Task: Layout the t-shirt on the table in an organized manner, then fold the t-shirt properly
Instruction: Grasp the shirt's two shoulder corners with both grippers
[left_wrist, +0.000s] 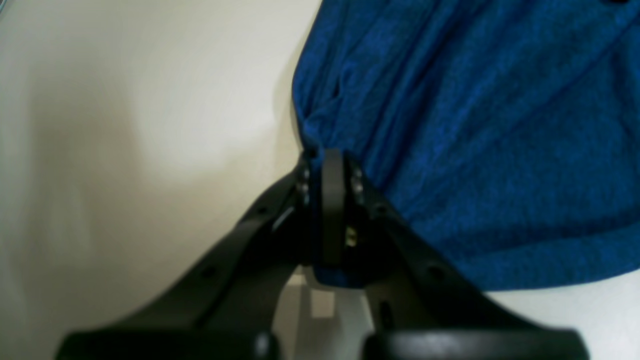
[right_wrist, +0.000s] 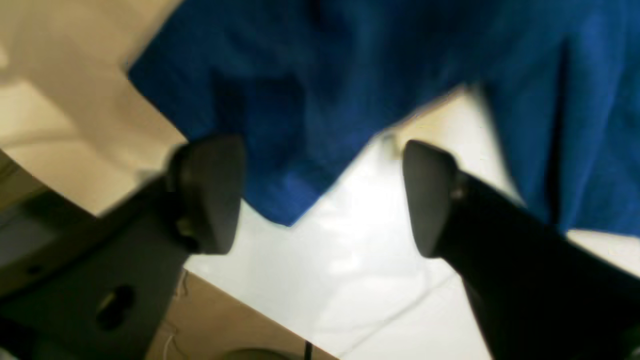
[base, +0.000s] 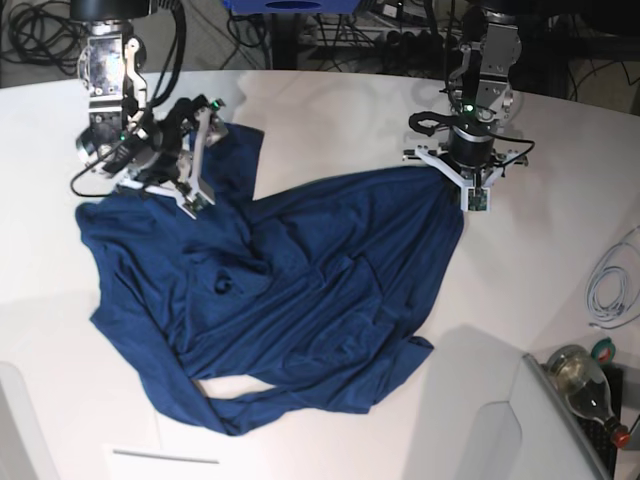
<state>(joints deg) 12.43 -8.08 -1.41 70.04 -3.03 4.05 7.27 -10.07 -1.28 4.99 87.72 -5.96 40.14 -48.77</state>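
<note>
Between left tool's (left_wrist: 327, 165) closed tips: t-shirt (left_wrist: 480, 130) edge, gripped | under right tool (right_wrist: 325, 195), open: t-shirt

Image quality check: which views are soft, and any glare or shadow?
Left wrist: gripper blurred towards the base, broad soft shadow on the table. Right wrist: blurred overall, t-shirt included. Base: sharpest, shirt creases readable.

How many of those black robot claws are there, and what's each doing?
2. The left gripper pinches an edge of the navy shirt; the right gripper stands open above its other side, on the base view's left.
</note>
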